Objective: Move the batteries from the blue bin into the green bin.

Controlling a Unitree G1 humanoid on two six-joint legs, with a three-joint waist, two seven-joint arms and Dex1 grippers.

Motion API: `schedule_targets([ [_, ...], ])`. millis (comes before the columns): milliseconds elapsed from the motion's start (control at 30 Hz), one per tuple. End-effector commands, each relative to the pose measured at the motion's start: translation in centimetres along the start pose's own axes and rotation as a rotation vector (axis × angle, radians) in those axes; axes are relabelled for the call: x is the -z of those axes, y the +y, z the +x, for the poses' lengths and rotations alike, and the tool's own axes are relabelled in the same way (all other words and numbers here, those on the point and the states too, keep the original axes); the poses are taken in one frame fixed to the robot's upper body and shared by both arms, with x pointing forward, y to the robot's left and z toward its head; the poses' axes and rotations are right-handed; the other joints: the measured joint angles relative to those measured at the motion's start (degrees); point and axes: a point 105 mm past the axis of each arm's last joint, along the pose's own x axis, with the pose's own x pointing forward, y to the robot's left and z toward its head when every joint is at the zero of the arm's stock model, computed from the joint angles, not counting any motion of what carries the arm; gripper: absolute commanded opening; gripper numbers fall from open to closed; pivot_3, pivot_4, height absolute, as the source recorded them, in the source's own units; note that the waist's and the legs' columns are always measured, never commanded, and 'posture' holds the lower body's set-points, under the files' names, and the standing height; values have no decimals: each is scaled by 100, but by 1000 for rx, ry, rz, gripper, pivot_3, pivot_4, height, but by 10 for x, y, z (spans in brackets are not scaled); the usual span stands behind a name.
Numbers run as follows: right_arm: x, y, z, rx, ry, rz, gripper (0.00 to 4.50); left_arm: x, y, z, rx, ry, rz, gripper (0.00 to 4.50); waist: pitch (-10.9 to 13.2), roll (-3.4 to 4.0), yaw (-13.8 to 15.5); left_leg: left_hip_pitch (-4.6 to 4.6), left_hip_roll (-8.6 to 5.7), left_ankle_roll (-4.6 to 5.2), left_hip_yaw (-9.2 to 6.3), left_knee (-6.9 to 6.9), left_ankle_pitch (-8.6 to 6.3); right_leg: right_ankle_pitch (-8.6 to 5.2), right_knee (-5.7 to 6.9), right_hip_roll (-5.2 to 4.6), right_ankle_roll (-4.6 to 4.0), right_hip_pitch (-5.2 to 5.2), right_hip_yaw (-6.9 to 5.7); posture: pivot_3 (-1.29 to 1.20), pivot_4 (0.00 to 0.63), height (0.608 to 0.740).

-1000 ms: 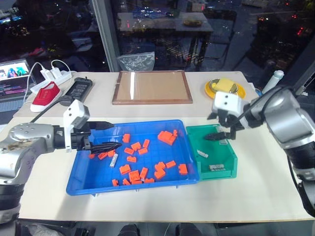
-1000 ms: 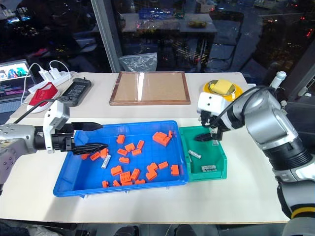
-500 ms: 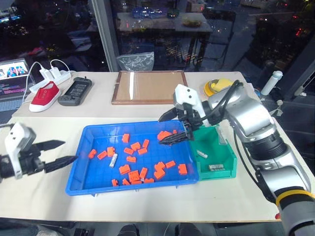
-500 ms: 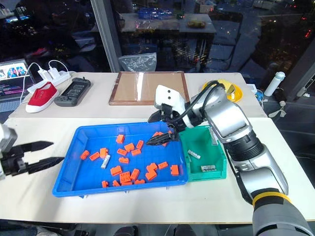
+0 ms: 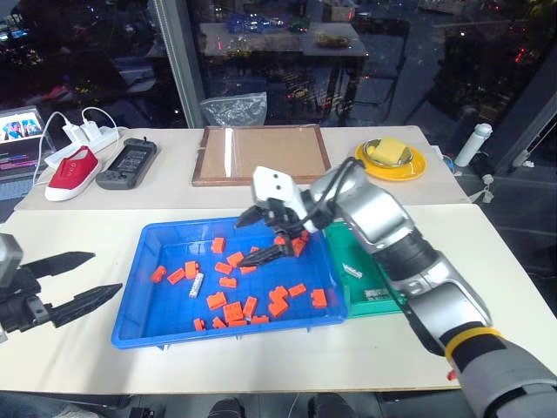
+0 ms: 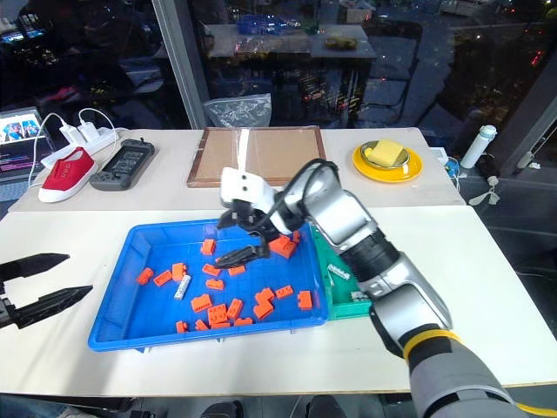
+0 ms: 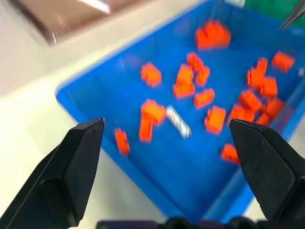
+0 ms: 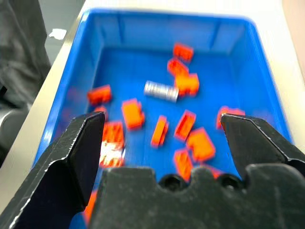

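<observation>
Batteries are lying in two places: one silvery battery is resting among scattered orange blocks on the floor of the blue bin, and three more batteries are sitting inside the green bin, which is touching the blue bin's right side. My right claw is hovering above the middle of the blue bin with its two black fingers spread wide and nothing between them. My left claw is hanging over the bare table just off the blue bin's left edge, fingers also parted and gripping nothing.
</observation>
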Motion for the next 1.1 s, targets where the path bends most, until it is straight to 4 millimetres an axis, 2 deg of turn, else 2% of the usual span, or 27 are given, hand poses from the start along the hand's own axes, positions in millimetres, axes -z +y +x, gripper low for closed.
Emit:
schedule_targets([
  [33,-18,7,21,-67,-118,73,4478,-3,5,-12,-70,7,54,4500,-2,-3,-7,2,0,0,0,-3,0,0,0,0,0,1,0,0,150,740],
  [200,-18,24,54,-164,-125,78,4478,8,5,-18,-105,60,57,4500,3,5,-12,-1,1,-1,0,-6,0,1,2,1,-2,-7,0,0,150,740],
  [333,-7,27,78,-167,-42,20,4478,11,2,-18,-114,72,71,4500,0,0,-12,-3,2,-4,1,-9,-2,2,3,2,-3,-16,0,0,150,740],
  [467,6,17,99,-109,16,30,4478,10,0,-15,-110,63,71,4500,-2,-3,-14,-5,2,-11,1,-10,-2,2,3,3,-4,-21,0,0,150,740],
  [567,24,3,114,28,73,135,4478,10,-3,-14,-104,61,67,4500,-2,-3,-17,-5,3,-15,2,-11,-2,4,6,4,-7,-27,0,0,150,740],
  [700,28,8,122,18,88,206,4478,10,-3,-14,-99,64,64,4500,-3,-4,-16,-5,5,-52,2,-34,17,8,3,4,-15,-34,0,0,150,740],
  [867,41,16,126,0,151,208,4478,8,-1,-11,-89,66,73,4500,-3,-6,-26,-5,9,-52,3,-37,17,9,4,8,-15,-37,0,0,150,740],
  [1100,34,28,141,-35,134,237,4478,8,-1,-7,-76,62,70,4500,-3,-6,-30,-5,35,-52,4,-39,17,14,3,38,-24,-41,0,0,150,740],
])
